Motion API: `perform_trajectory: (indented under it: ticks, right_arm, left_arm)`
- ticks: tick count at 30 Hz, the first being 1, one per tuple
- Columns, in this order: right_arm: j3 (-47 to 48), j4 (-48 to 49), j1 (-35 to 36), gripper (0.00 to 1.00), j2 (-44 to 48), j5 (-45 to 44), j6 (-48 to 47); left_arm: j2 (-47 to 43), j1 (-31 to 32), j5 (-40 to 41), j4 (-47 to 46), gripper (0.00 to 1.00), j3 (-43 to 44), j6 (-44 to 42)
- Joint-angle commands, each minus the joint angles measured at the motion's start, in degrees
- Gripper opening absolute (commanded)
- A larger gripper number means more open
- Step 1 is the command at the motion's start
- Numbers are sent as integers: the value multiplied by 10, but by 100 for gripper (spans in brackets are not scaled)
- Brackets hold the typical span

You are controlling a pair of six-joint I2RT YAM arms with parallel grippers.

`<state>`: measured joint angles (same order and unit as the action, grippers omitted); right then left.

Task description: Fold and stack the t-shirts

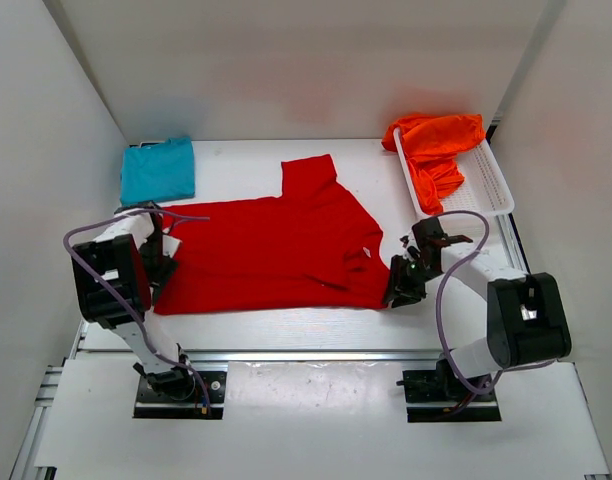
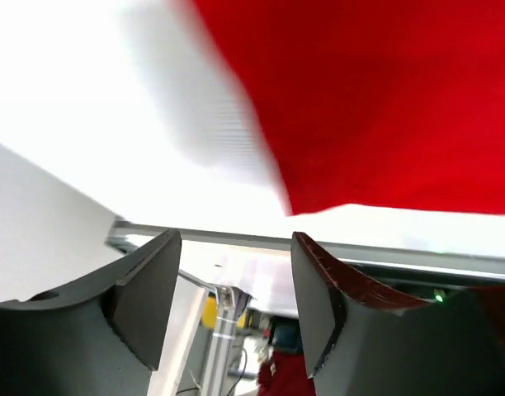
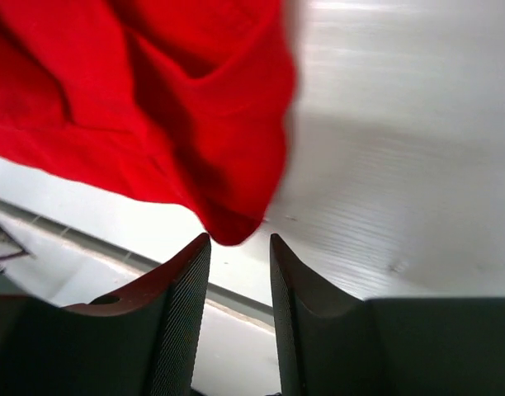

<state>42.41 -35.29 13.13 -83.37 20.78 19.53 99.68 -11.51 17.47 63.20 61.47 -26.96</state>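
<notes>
The red t-shirt point(image 1: 276, 245) lies spread across the middle of the table, one sleeve pointing to the back. My left gripper point(image 1: 164, 262) is at its left edge, open, with nothing between the fingers; the red cloth point(image 2: 384, 99) lies just beyond the tips. My right gripper point(image 1: 401, 290) is at the shirt's near right corner, open, the red corner point(image 3: 232, 227) just off the fingertips and not pinched. A folded teal-blue t-shirt point(image 1: 158, 169) rests at the back left. The orange t-shirt point(image 1: 436, 145) is crumpled over the far end of the basket.
A white mesh basket point(image 1: 486, 180) stands at the back right, beside the right arm. White walls close in the table on the left, back and right. A metal rail point(image 1: 286, 355) runs along the near edge of the table.
</notes>
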Motion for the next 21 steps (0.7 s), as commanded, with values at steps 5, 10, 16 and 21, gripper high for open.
perform_trajectory:
  ticks: [5, 10, 16, 21]
  right_arm:
    - [21, -41, 33, 38, 66, -93, 1]
    - [15, 22, 63, 0, 95, -99, 18]
    - [27, 107, 56, 0, 60, -43, 33]
    - [7, 164, 31, 2, 32, 2, 64]
  left_arm:
    - [-118, 107, 18, -40, 71, 121, -56]
    - [-100, 339, -51, -30, 73, 198, -64]
    - [56, 547, -224, -13, 72, 362, -48]
    - [114, 650, -268, -42, 74, 386, -63]
